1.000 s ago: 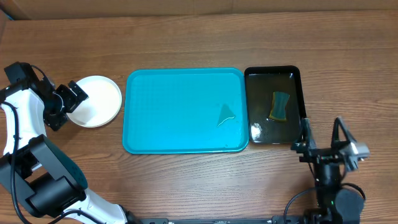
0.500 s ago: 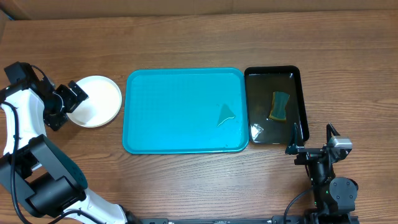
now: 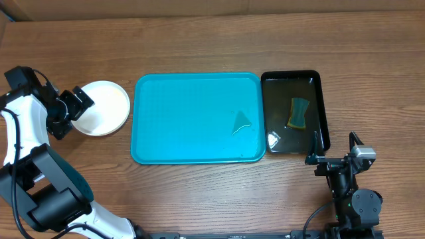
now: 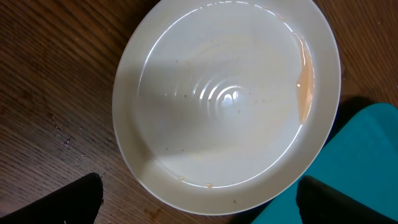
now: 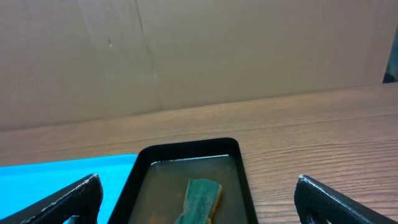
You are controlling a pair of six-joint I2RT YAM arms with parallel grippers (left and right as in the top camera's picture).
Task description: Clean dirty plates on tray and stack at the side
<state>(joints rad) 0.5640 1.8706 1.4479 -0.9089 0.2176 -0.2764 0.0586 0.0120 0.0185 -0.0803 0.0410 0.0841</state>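
A white plate (image 3: 105,106) lies on the table just left of the turquoise tray (image 3: 192,119). The tray holds no plates, only a small wet patch (image 3: 240,123). My left gripper (image 3: 74,111) hovers open at the plate's left edge. In the left wrist view the plate (image 4: 227,93) has an orange smear (image 4: 305,87) on its rim, and the dark fingertips (image 4: 62,202) stand wide apart below it. Whether more plates lie under it cannot be seen. My right gripper (image 3: 334,158) hangs open in front of the black tray, holding nothing.
A glossy black tray (image 3: 319,83) of murky water sits against the turquoise tray's right side, with a green-and-yellow sponge (image 3: 299,113) in it. The right wrist view shows that sponge (image 5: 200,198), the black tray (image 5: 186,152) and a cardboard wall behind the table.
The right gripper has drawn back and down toward the table's front edge, then stopped. The left arm and the plate have not moved.
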